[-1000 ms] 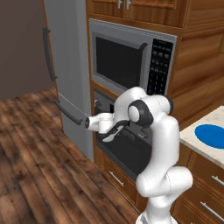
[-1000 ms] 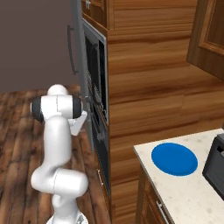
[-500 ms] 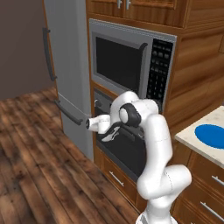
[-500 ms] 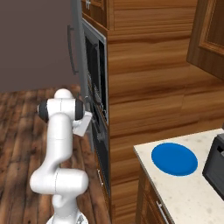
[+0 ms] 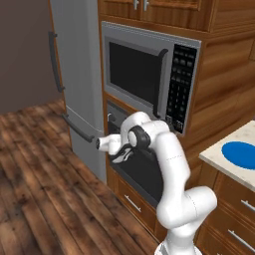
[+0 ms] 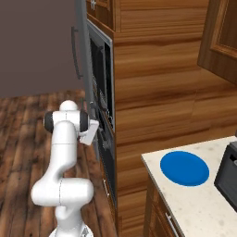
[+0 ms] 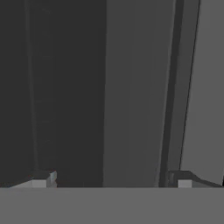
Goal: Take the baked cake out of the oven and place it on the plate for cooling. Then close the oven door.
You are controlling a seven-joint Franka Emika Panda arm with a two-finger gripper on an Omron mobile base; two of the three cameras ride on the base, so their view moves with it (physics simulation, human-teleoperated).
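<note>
Wood-cabinet kitchen, blue plate (image 6: 184, 168) on counter (image 6: 194, 208); end effector (image 5: 121, 155) released, fingertips wide apart, at closed oven door (image 5: 142, 172)

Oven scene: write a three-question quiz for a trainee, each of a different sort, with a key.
1. True or false: the oven door is closed.
2. The plate lies on: A) the floor, B) the counter, C) the oven rack.
3. Fill in: the appliance mounted right above the oven is the ____.

Key:
1. True. The door stands upright with the gripper close in front of it.
2. B. The blue plate is bare; no cake lies on it.
3. The microwave, with its keypad on the right.
</note>
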